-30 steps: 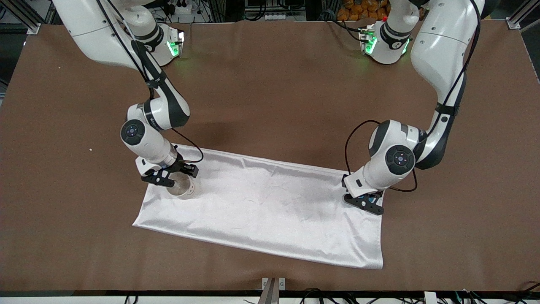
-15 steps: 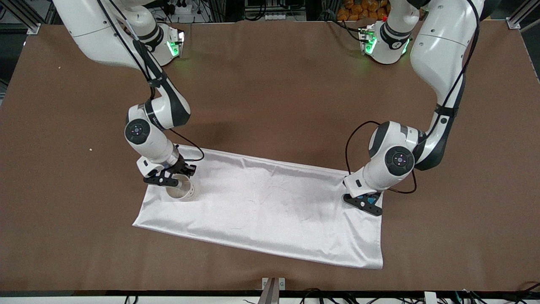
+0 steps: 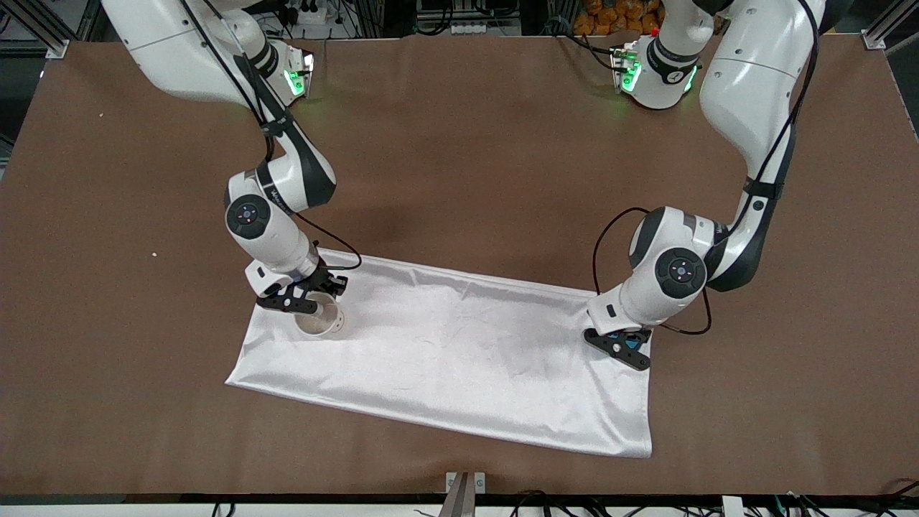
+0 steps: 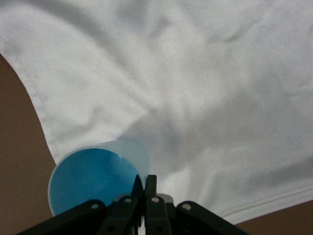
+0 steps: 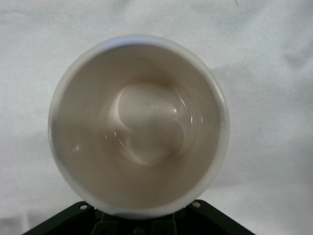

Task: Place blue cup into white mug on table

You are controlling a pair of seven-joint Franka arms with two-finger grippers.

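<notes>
My right gripper (image 3: 307, 304) is shut on the white mug (image 3: 320, 321) and holds it over the white cloth near the right arm's end. In the right wrist view the mug (image 5: 139, 122) fills the frame, open side up and with nothing inside; the fingers are hidden under it. My left gripper (image 3: 622, 350) is shut on the rim of the blue cup (image 3: 632, 343) over the cloth's corner at the left arm's end. In the left wrist view the fingers (image 4: 151, 185) pinch the blue cup's wall (image 4: 90, 181). Both are over the brown table (image 3: 459, 143).
A large white satin cloth (image 3: 459, 352) lies spread on the table between the two grippers, nearer to the front camera than the arms' bases. Bare brown tabletop surrounds it on all sides.
My right gripper has carried the white mug a little toward the middle of the cloth. My left gripper with the blue cup has barely shifted.
</notes>
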